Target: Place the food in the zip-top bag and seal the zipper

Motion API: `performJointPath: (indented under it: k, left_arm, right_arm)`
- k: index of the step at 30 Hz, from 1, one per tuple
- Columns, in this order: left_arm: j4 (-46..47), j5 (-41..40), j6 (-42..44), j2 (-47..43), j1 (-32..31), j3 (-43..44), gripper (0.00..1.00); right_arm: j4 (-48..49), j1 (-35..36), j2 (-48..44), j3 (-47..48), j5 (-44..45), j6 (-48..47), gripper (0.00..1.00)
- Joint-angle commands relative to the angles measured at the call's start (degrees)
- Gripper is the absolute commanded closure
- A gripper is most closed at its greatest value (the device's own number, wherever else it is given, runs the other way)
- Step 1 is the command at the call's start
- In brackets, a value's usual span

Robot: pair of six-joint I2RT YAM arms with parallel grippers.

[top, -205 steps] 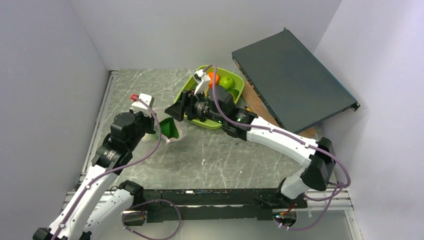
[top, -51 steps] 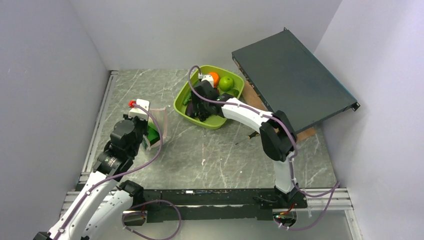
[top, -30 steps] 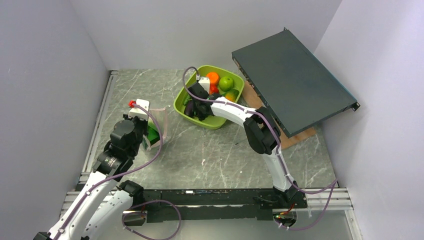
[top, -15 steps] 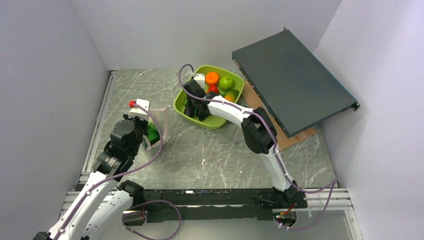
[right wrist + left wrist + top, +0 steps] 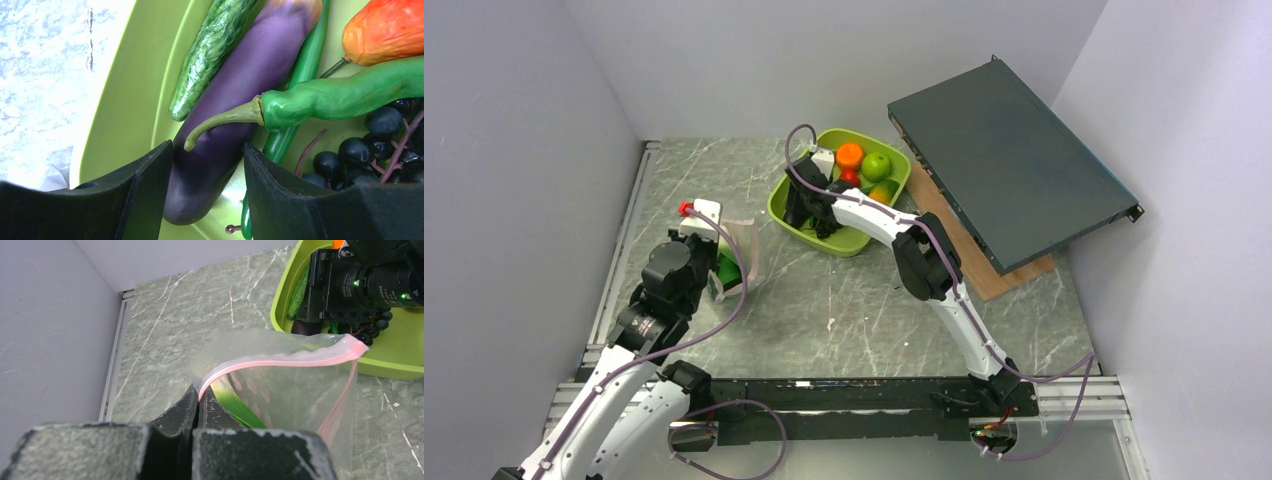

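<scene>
My left gripper [image 5: 198,400] is shut on the pink zipper [image 5: 280,360] of the clear zip-top bag [image 5: 285,390], holding its mouth up and open. A green-white leek [image 5: 240,407] lies inside. In the top view the bag [image 5: 742,255] stands left of the lime tray [image 5: 839,250]. My right gripper [image 5: 207,150] is down in the tray, open, its jaws on either side of the purple eggplant's [image 5: 250,75] rounded end. Beside the eggplant lie a cucumber [image 5: 210,55], a green pepper [image 5: 340,95], dark grapes [image 5: 380,140] and an orange-red piece [image 5: 385,30]. An orange [image 5: 850,154] and a green apple [image 5: 877,165] sit at the tray's far end.
A dark flat box [image 5: 1009,170] leans at the back right over a wooden board [image 5: 984,270]. White walls close in the left, back and right sides. The tray's left wall [image 5: 125,100] is close to my right gripper's left finger.
My right arm came back from the bag to the tray and shifted left inside it; its jaws have closed a little around the eggplant. The left gripper still holds the bag in place.
</scene>
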Motion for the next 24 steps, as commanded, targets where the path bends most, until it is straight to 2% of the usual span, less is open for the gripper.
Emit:
performJointPath:
  k: [1, 5, 8, 13, 15, 17, 19, 24]
  left_arm:
    - [2.46, -0.13, -0.34, -0.35, 0.20, 1.21, 1.00]
    - [2.09, 0.82, -0.35, 0.28, 0.18, 1.83, 1.00]
    - [2.02, 0.31, -0.36, 0.03, 0.15, 1.60, 1.00]
    - [2.02, -0.06, -0.27, 0.35, 0.17, 1.52, 1.00]
    - [1.66, 0.02, -0.42, 0.49, 0.18, 1.69, 1.00]
    - [1.96, -0.23, -0.34, 0.41, 0.13, 1.32, 1.00]
    - [2.33, -0.43, -0.14, 0.38, 0.13, 1.21, 1.00]
    - [1.70, 0.75, -0.35, 1.15, 0.17, 1.90, 1.00]
  right_arm:
    - [-5.19, -0.11, 2.83, -0.75, 1.56, 0.63, 0.44]
    - [-8.04, -0.45, 4.07, 2.51, -1.29, 0.63, 0.43]
    - [-4.08, -0.31, 2.02, -1.62, -4.86, 2.14, 0.37]
    - [-6.35, -0.31, 4.55, 2.74, -5.42, 2.63, 0.33]
    - [-5.09, -0.31, 4.05, 1.02, -4.81, 2.40, 0.34]
    - [-2.34, -0.33, 1.56, -2.89, -4.65, 1.65, 0.38]
    - [-0.98, -0.47, -1.96, -5.42, -4.79, 0.89, 0.48]
    - [-0.43, -0.85, -13.25, -9.30, -3.26, -2.81, 0.65]
